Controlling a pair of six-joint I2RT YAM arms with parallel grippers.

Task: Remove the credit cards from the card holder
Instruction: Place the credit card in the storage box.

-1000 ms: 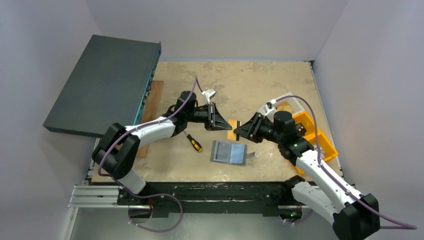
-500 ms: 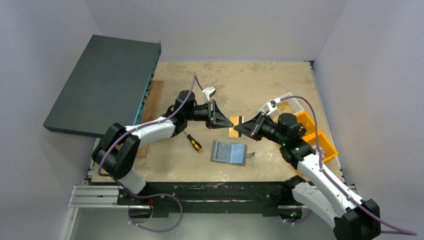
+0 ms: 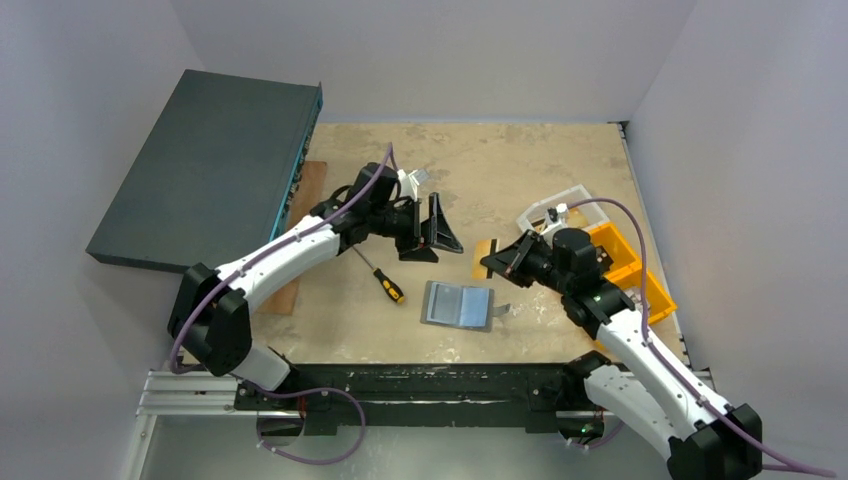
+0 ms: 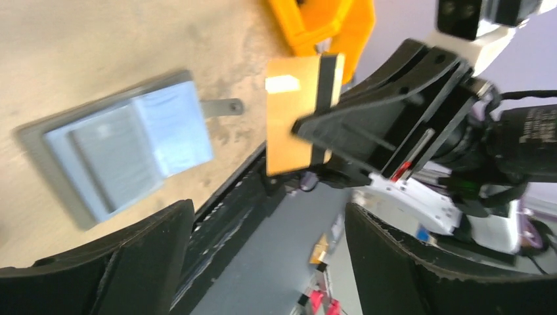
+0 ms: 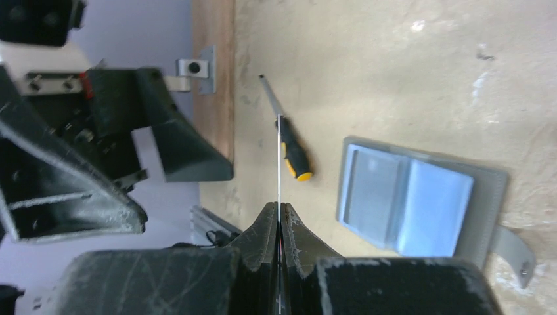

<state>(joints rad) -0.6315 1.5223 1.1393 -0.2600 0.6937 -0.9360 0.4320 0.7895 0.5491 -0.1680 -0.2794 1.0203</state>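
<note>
The right gripper is pinched shut on one gold card. The card has a black stripe along one edge. In the right wrist view the card shows only as a thin line sticking out from between the closed fingers. The right arm comes from the 5 o'clock corner of the table, bends at the elbow, and points its gripper toward 9 o'clock.

The left gripper is wide open with nothing in it. Its two black fingers stand far apart. The left arm comes up from 7 o'clock, stretches long, and points its gripper toward 3 o'clock. The two grippers face each other, near but not touching.

The card holder lies flat and open on the table, at 7 o'clock from the right gripper and not touched by either one. It is grey outside and pale blue inside, with a little tab sticking out at its 3 o'clock side. I cannot tell if a card sits in its pockets.

There is one card holder, one card in view and one screwdriver, which lies at 10 o'clock from the holder. Two orange bins sit at 3 o'clock. One big dark box leans at 10 o'clock.
</note>
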